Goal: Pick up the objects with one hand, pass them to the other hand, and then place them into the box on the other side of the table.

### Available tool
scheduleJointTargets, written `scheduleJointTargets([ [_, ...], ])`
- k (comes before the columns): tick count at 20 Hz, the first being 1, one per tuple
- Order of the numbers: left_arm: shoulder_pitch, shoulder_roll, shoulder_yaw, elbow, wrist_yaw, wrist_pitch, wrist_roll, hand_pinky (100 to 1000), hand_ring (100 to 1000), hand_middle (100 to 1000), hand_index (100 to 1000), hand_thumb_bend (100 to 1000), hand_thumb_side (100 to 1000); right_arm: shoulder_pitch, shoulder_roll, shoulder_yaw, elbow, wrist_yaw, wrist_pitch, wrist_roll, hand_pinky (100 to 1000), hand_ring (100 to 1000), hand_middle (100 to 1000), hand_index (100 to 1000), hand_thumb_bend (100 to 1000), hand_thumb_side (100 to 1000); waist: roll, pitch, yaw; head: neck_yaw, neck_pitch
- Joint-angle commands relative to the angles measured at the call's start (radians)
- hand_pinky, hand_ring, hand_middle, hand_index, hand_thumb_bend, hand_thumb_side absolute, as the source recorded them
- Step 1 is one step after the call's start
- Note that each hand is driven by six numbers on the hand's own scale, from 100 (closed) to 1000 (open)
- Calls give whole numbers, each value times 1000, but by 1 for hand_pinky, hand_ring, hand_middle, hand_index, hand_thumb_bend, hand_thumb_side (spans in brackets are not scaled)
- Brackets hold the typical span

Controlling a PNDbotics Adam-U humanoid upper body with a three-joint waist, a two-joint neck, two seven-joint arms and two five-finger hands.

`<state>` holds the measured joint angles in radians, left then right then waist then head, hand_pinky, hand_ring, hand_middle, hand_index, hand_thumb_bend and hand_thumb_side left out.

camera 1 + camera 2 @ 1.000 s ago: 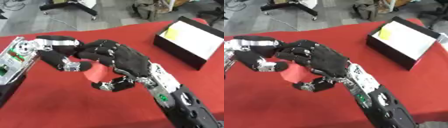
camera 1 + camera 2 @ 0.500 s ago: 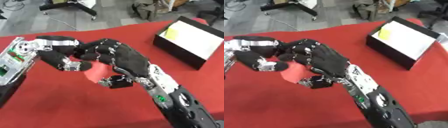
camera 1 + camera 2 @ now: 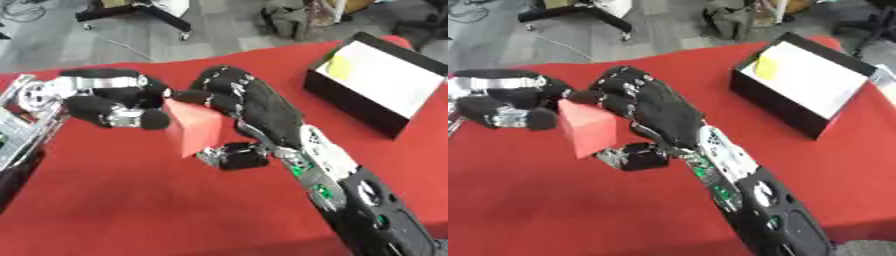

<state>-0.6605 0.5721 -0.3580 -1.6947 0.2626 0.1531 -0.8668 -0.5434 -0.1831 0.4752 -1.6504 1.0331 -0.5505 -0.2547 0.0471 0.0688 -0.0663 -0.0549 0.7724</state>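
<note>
Both hands meet at mid-table: the right hand [image 3: 654, 115] now curls its fingers and thumb around the red block [image 3: 588, 129], which shows more fully than a second ago, while the left hand [image 3: 114, 102] still clasps its far side. Judging by that, the handover is nearly made; the box [image 3: 378, 82] waits to the right.

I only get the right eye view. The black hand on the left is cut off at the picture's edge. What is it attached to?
Observer: The left eye view shows more. The left hand runs into a round silver joint, then a silver forearm going down the left edge.
Operator: Does that hand actually reach the red block?
Observer: In that view, one of its fingertips meets the red block at its left edge, while the right hand curls over the far side.
</note>
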Motion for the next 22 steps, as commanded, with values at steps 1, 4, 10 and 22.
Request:
scheduleJointTargets([
  [1, -6, 21, 58, 6, 30, -21, 18, 702, 662, 623, 750, 518, 816, -20, -40, -6, -17, -23, -8, -21, 748, 682, 398, 251, 100, 310, -3, -13, 3, -11, -2],
  [4, 2, 14, 99, 44, 52, -22, 60, 697, 658, 622, 749, 504, 874, -27, -67, -1, -55, -52, -14, -33, 747, 677, 405, 248, 100, 307, -5, -13, 4, -21, -2],
  [10, 38, 14, 220, 131, -7, -40, 158, 688, 638, 606, 727, 446, 854, -36, -158, -35, -120, -145, 44, -72, 743, 683, 391, 225, 100, 296, -14, -14, 7, -60, -2],
  [22, 305, -12, 537, 185, -205, -113, 357, 681, 621, 587, 711, 379, 790, 38, -350, -344, 176, -343, 241, -116, 730, 733, 360, 294, 100, 368, -8, -4, 22, -317, -2],
])
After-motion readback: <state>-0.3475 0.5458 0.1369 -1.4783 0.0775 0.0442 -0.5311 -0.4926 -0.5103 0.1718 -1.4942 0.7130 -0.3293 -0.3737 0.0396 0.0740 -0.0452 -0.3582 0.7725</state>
